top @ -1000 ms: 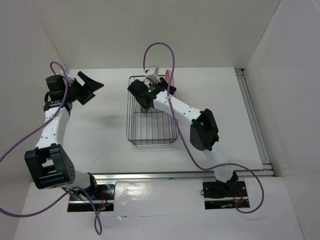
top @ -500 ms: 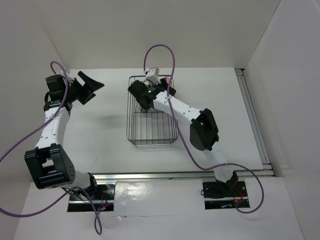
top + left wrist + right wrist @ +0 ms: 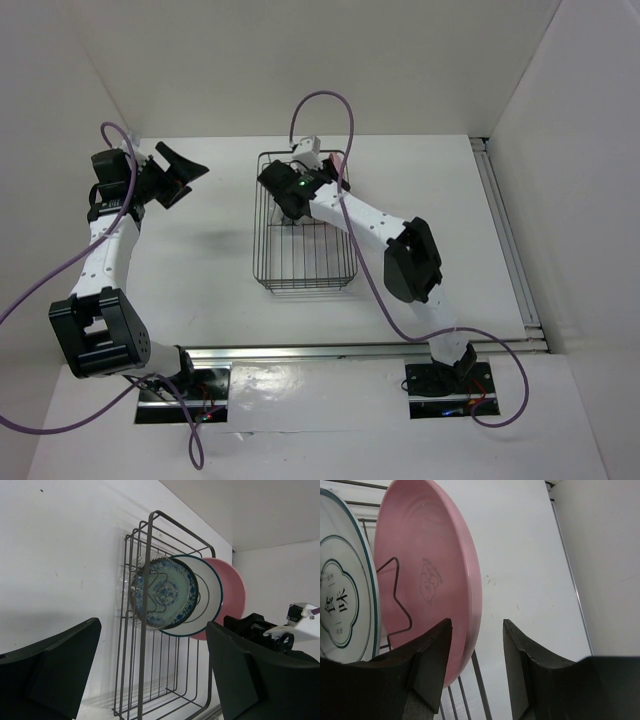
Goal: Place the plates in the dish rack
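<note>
Since nothing on its side of the desk (image 3: 200, 255) appears to need lifting, the left end effector (image 3: 180, 178) hangs well apart from the work, its fingers spread wide and empty. It is turned so that its camera looks along the dish rack (image 3: 303, 287).

The rack lies in the middle of the desk with its long side running away from the arms. All four plates stand on edge at its far end, each leaning in the row of divider prongs so that it cannot roll or topple. Seen from the left wrist, the small wavy-edged glass plate (image 3: 125, 587) comes first. The teal-blue patterned plate (image 3: 162, 592) stands close against it, then the ring-rimmed white plate (image 3: 207, 597), and the pink plate (image 3: 232, 592) is outermost. The nearer half of the rack holds nothing.

Over that far end sits the right end effector (image 3: 477, 625), its fingers parted and straddling the pink plate's rim. A clear gap shows on one side, so the fingers are not pinching the plate. A bent wire prong (image 3: 400, 600) crosses the plate's face and seems to carry its weight. I judge the loading essentially complete. What remains is for this arm to lift straight off the rim without dragging the plate out of its slot.
</note>
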`<action>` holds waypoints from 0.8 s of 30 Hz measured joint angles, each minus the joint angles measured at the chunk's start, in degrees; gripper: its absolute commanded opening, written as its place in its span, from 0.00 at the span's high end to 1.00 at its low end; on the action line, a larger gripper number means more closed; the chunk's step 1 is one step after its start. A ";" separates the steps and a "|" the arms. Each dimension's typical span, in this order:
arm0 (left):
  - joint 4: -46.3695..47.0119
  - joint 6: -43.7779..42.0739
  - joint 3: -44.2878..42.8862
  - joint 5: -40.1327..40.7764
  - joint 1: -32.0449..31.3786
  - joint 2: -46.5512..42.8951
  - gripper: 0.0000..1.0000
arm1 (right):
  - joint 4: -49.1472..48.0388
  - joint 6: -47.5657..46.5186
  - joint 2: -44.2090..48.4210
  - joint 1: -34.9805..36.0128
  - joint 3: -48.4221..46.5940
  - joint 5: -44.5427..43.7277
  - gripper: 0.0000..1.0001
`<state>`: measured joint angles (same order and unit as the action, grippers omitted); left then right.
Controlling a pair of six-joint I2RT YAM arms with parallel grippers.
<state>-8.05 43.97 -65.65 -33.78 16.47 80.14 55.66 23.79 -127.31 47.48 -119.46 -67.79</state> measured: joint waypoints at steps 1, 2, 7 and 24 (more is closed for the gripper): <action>-0.02 0.00 0.00 -0.02 0.00 0.00 0.00 | -0.20 0.00 0.46 0.00 0.20 0.59 0.47; 0.00 0.00 0.00 -0.04 0.00 0.00 0.00 | -0.57 0.00 1.01 0.00 0.52 1.09 0.47; 0.26 0.00 0.00 -0.17 0.00 0.02 0.00 | -2.19 -0.20 4.46 0.00 1.07 3.32 0.47; -0.57 -0.81 -0.33 0.74 0.00 0.02 0.00 | -19.71 -10.54 24.33 -0.68 8.83 28.37 0.01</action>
<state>-8.62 43.16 -65.98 -33.04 16.47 80.16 35.94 13.26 -102.98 46.81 -110.63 -39.42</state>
